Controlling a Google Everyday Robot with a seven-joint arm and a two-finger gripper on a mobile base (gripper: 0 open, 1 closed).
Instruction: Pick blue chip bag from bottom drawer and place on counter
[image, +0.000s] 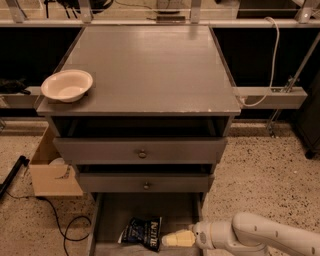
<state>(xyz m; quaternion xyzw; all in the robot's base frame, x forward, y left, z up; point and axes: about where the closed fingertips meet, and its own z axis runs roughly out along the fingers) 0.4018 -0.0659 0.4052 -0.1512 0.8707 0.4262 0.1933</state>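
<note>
blue chip bag (144, 233) in bottom drawer (107, 220), below counter (150, 65) front edge | gripper (176, 239) at its right side, jaws: cannot tell | likely light, crinkly, slippery foil; pinch a crumpled edge

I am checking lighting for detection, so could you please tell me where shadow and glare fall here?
Camera view: the counter shows a soft sheen toward its back; the bottom drawer sits in shadow, so the blue chip bag reads dark apart from white lettering; the hand, in the drawer beside the bag, stands out pale.
</note>
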